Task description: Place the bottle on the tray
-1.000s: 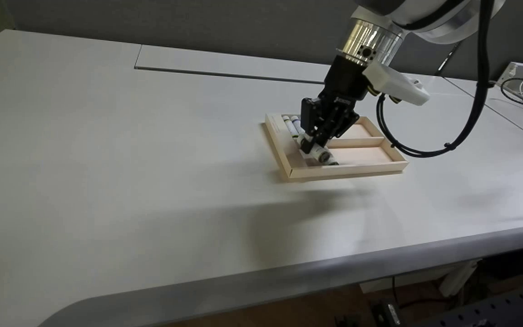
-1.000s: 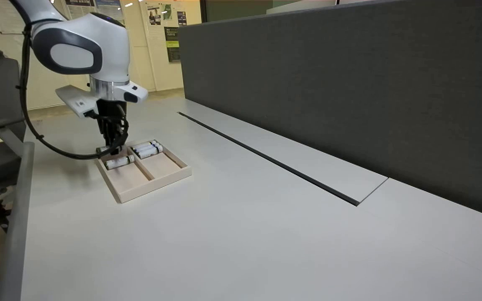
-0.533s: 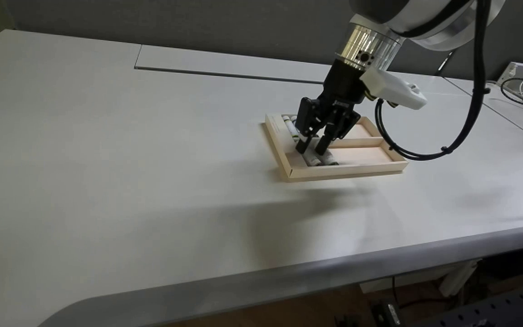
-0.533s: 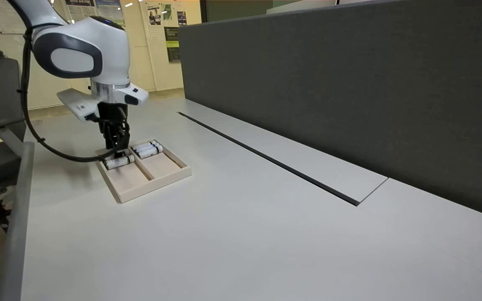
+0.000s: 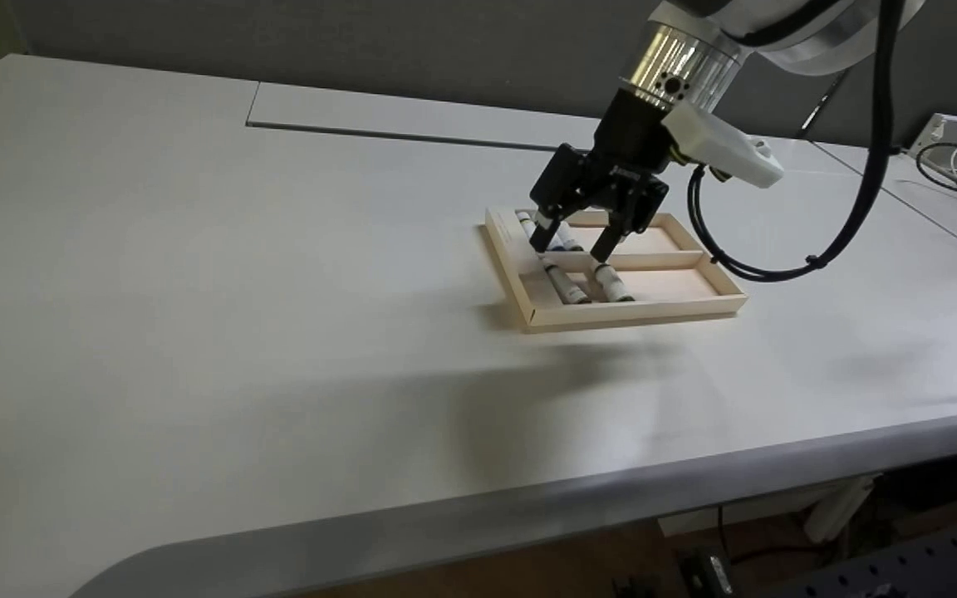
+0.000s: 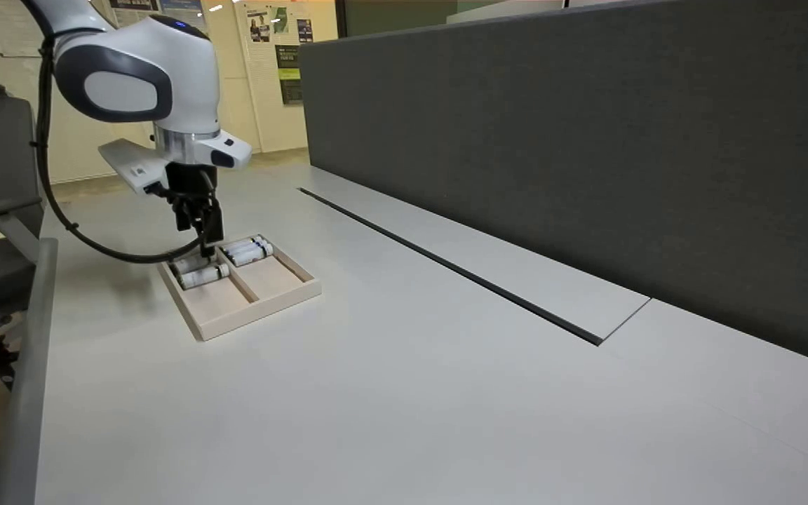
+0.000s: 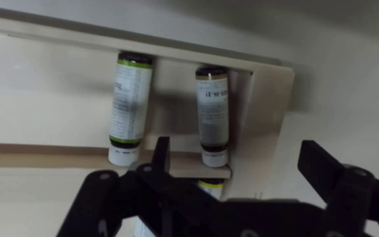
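Observation:
The bottle (image 7: 212,112), a pale vial with a dark end and white cap, lies in a corner compartment of the light-wood tray (image 5: 645,316). In the wrist view its cap end rests over the divider (image 7: 189,167); an exterior view also shows the bottle (image 5: 566,282) close to the tray's end wall. Above it my gripper (image 7: 237,146) stands open, with nothing gripped. Its fingers (image 5: 604,244) are spread wide over the tray, apart from the bottle. In an exterior view the gripper (image 6: 207,245) partly blocks the bottle (image 6: 190,264).
A similar vial with green bands (image 7: 130,102) shares the compartment, a gap away from the bottle. Across the divider, several pale vials (image 6: 248,250) lie in a row. A dark partition (image 6: 551,140) runs along the table's back.
The jaws have parted and let go of the bottle, which now lies lower in the compartment. My gripper has risen a little. The neighbouring vial has shifted away from the bottle.

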